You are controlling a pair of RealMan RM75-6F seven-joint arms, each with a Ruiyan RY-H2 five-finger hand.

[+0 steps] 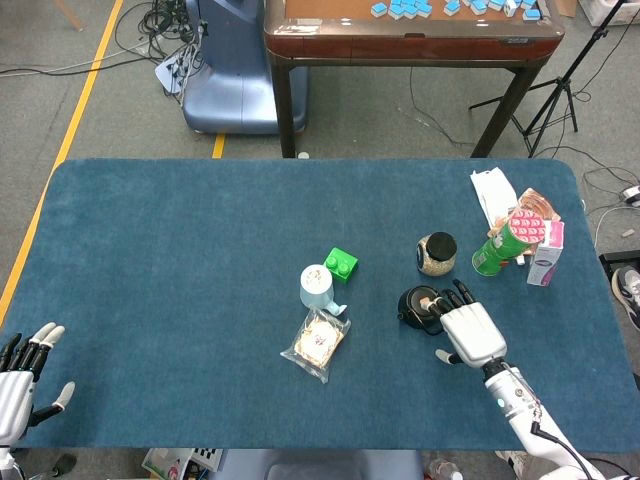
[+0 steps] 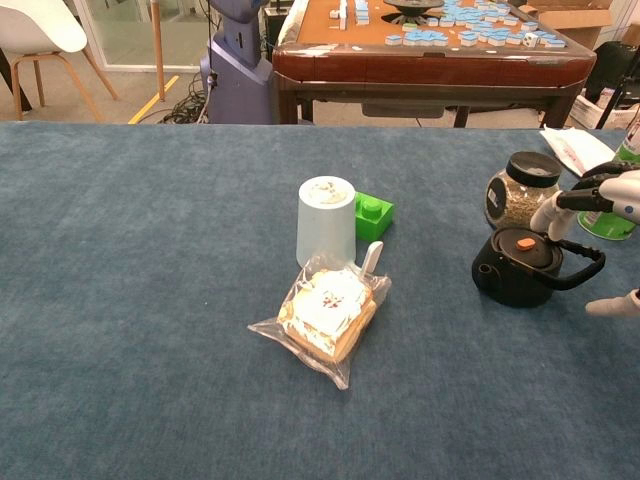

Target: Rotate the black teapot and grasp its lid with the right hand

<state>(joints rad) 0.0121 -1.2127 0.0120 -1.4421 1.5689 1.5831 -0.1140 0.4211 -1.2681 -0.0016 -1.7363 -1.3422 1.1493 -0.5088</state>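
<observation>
chest view cuts off the right hand (image 2: 607, 205) at the right edge, so only some fingers show above the black teapot (image 2: 520, 270). its fingers are apart and hold nothing. head view shows this hand (image 1: 470, 332) at the lower right, partly hiding the teapot (image 1: 416, 305). the orange knob on the lid (image 2: 524, 244) shows. the left hand (image 1: 18, 375) is cut off at the lower left corner, fingers spread, holding nothing. everything sits on a blue cloth table (image 1: 180, 250). a brown game table (image 1: 410, 30) stands on the grey floor behind.
</observation>
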